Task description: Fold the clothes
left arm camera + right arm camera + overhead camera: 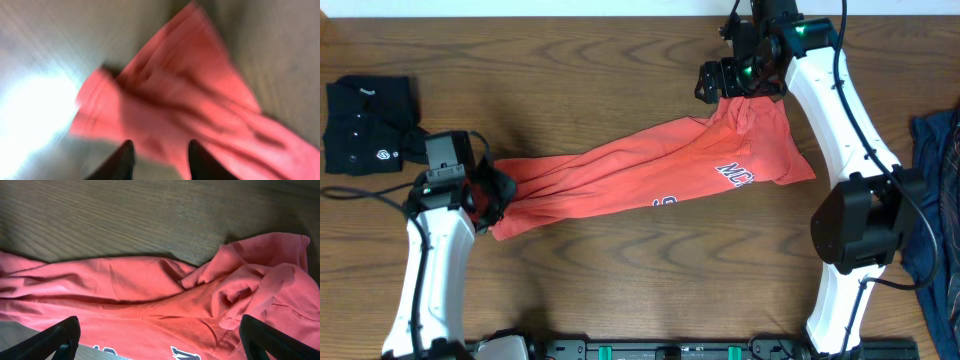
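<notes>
A coral-red T-shirt (pixel 650 175) with white-and-navy lettering lies bunched in a long diagonal band across the wooden table. My left gripper (pixel 488 195) is at its lower left end. In the blurred left wrist view, its fingers (pixel 161 146) are apart, with the crumpled shirt edge (pixel 185 95) just beyond them. My right gripper (pixel 732 82) hovers over the shirt's upper right end. Its jaws (pixel 160 327) are wide open above the rumpled cloth (pixel 150 295) and hold nothing. A folded black buttoned shirt (pixel 365 125) lies at the far left. A dark blue garment (pixel 940 190) lies at the right edge.
The wooden table (pixel 570 70) shows bare above and below the red shirt. The table's far edge meets a pale wall at the top. Black cables run beside the left arm near the black shirt.
</notes>
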Controlling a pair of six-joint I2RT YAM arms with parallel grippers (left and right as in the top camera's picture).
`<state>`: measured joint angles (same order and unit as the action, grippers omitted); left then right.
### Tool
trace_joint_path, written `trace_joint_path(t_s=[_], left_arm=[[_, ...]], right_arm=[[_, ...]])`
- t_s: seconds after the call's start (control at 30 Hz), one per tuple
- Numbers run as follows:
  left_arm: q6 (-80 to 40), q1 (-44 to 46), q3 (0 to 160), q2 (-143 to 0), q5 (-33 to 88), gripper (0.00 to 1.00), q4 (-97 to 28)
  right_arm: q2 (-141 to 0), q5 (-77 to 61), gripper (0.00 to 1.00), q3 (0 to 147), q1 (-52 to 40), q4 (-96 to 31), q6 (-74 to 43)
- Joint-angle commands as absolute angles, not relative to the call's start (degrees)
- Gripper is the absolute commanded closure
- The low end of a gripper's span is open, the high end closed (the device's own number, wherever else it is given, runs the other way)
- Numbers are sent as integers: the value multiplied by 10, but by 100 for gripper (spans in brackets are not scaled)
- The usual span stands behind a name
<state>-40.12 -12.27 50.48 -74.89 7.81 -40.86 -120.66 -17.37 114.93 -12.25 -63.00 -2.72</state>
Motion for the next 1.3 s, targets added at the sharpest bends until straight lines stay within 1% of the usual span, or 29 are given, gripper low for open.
trace_joint_path(t_s=[0.0,0.03,0.07,0.27,0.47,0.53,0.63,0.67,1.07,1.27], left_arm=[[-390,-124,511,-753,84,53,-451],[-386,-124,509,-759,84,49,-461],[-380,-124,508,-765,84,48,-463],[-378,-124,508,-808,86,48,-435],[-387,-124,508,-883,91,48,-416],[-386,-124,508,-905,104,50,-407],[-390,-124,508,-922,114,60,-389],[-392,-124,508,-922,114,62,-386],[-397,-124,509,-919,114,63,-380],[-397,-124,510,-919,105,63,-327]], right_arm=[[-1182,-167,1,1163,-128,-633,-16],[-1182,-167,1,1163,-129,-633,-16],[-1182,-167,1,1163,-129,-634,-16],[-1176,-167,1,1163,-131,-648,-16],[-1164,-167,1,1163,-133,-652,-10],[-1159,-166,1,1163,-133,-654,-9],[-1153,-165,1,1163,-133,-655,-5],[-1150,-165,1,1163,-133,-655,-4],[-1147,-165,1,1163,-134,-655,1],[-1147,-165,1,1163,-135,-656,1]])
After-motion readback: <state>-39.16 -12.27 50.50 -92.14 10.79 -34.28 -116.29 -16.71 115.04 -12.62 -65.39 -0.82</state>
